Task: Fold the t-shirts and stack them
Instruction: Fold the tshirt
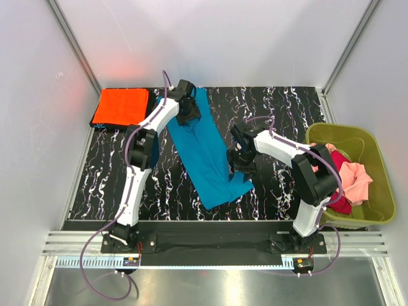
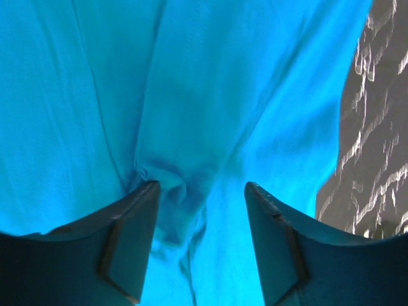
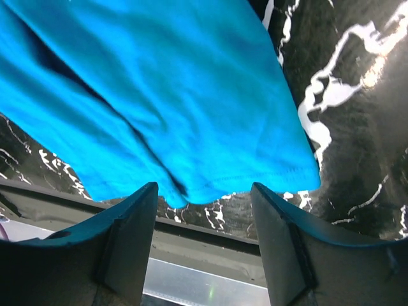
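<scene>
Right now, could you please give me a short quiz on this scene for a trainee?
1. True or false: the orange t-shirt lies folded at the far left corner of the table.
2. Where are the pink t-shirt and magenta-red t-shirt? A) olive-green bin B) bare table C) under the orange t-shirt.
3. Fill in: at the teal-blue t-shirt, the left gripper and right gripper are both ___.
Key: 1 true; 2 A; 3 open.
</scene>
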Robot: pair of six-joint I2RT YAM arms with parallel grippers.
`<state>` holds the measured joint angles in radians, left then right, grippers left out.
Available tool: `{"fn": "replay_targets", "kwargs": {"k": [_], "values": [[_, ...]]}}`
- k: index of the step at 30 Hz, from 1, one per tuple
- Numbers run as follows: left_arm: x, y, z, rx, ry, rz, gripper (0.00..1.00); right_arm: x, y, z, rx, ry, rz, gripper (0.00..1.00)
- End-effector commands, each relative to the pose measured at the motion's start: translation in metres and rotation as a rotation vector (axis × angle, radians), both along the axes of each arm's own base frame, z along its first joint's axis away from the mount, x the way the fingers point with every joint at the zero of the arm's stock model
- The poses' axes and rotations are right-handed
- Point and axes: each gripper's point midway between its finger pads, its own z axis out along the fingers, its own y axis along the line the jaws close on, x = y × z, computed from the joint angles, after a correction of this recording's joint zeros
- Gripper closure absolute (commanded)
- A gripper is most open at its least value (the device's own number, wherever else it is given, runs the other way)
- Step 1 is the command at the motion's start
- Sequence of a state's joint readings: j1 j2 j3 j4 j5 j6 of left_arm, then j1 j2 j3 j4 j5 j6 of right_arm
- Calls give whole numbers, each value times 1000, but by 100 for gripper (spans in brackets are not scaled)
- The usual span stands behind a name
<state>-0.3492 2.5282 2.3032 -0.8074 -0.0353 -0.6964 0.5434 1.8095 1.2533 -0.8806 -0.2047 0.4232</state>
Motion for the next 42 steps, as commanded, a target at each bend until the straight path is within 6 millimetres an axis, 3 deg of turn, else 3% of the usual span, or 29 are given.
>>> {"fn": "replay_targets", "kwargs": {"k": [1, 3, 4, 6, 7, 13, 14, 15, 19, 20, 22, 23, 24, 25, 26, 28, 32, 33, 36, 38, 42], "values": [[-22, -35, 110, -116, -148, -136, 34, 8, 14, 1, 56, -30, -3, 34], [-42, -39, 130, -112, -142, -190, 31, 4, 12, -8, 47, -10, -3, 37], [-53, -42, 151, -115, -161, -218, 28, 5, 13, -11, 51, -13, -1, 39], [-80, -35, 161, -64, -125, -249, 27, 1, 12, -18, 52, 4, 1, 42], [-97, -27, 183, -45, -142, -266, 27, -1, 13, -23, 58, 7, -1, 43], [-181, 8, 186, 103, -102, -307, 29, -24, 25, -42, 107, 62, -38, 46], [-197, 15, 202, 95, -140, -305, 29, -28, 26, -46, 108, 72, -49, 46], [-219, 22, 177, 118, -73, -317, 30, -33, 28, -50, 107, 90, -78, 46], [-279, 39, 151, 79, -25, -296, 31, -57, 43, -58, 146, 131, -110, 46], [-300, 47, 126, 76, 43, -278, 31, -65, 51, -57, 160, 135, -95, 46], [-320, 50, 125, 5, 21, -249, 31, -73, 64, -50, 204, 140, -106, 46], [-332, 46, 119, -45, 46, -260, 31, -78, 69, -47, 216, 143, -104, 45], [-349, 50, 99, -55, 92, -258, 31, -81, 78, -38, 251, 136, -103, 45], [-355, 48, 102, -102, 73, -244, 31, -82, 81, -32, 265, 133, -101, 44], [-369, 49, 88, -117, 110, -245, 30, -83, 82, -21, 282, 117, -100, 44], [-376, 44, 92, -183, 82, -232, 30, -79, 79, -6, 278, 75, -88, 42], [-395, 34, 82, -288, 113, -196, 30, -75, 59, 22, 222, -27, -10, 34], [-403, 35, 72, -292, 138, -189, 30, -73, 50, 27, 197, -74, 21, 31], [-412, 26, 59, -340, 164, -162, 31, -82, 25, 31, 141, -94, 57, 26], [-413, 19, 53, -375, 180, -126, 32, -88, 7, 19, 123, -68, 33, 25], [-426, 19, 23, -333, 265, -51, 35, -97, -5, 6, 194, -23, 8, 29]]}}
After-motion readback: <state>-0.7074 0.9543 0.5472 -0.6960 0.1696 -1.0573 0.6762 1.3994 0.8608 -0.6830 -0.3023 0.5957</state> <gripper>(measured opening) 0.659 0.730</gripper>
